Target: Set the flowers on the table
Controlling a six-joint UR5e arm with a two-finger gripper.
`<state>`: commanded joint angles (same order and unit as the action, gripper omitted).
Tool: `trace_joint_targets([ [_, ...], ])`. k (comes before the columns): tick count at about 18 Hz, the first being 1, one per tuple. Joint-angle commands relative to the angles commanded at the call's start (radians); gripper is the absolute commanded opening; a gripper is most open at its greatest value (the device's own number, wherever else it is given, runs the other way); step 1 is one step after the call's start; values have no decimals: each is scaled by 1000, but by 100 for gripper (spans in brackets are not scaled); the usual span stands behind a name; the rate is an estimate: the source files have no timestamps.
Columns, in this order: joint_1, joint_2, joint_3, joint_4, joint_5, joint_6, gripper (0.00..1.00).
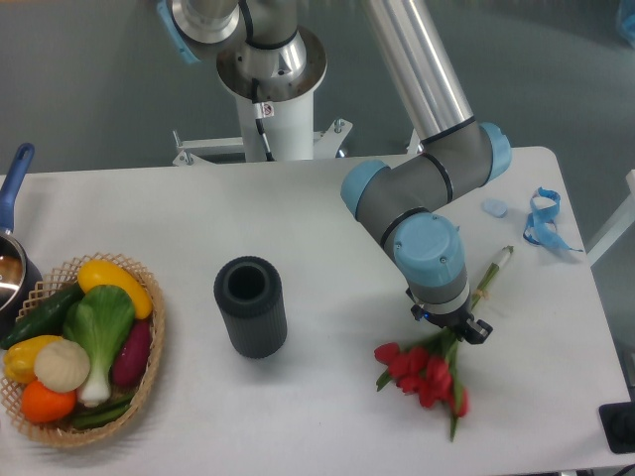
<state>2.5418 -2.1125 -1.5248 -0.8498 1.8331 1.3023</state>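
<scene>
Flowers (427,375) (red buds, green stems) lie on table (327,228).

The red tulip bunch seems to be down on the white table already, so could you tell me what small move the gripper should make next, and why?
Probably open the gripper and lift straight up: the red tulip bunch with green stems appears to lie flat on the white table, with the gripper over its stems.

Flowers (427,375): red buds, green leaves, pale green stems. Desk (327,218): plain white, matte. Cylinder (250,305): dark grey, ribbed. Basket (149,347): tan wicker, holding yellow, green, white, orange and purple vegetables. Ribbons (543,220): light blue. Arm (427,178): grey links, light-blue caps, silver tube. Pot handle (14,178): blue.
</scene>
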Motion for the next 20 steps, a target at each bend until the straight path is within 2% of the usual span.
trace_joint_targets([
  [2,2,32,26,0,5,0,100],
  [6,37,136,57,-21,-2,3,100],
  [9,93,172,74,-67,-58,18,100],
  [12,176,233,72,-150,-161,197,100],
  [15,268,285,63,-236,-270,319,100],
  [17,354,319,60,-303,-343,502,100],
  [19,418,338,46,-327,-382,711,100],
  [20,448,342,45,-337,-414,771,100],
])
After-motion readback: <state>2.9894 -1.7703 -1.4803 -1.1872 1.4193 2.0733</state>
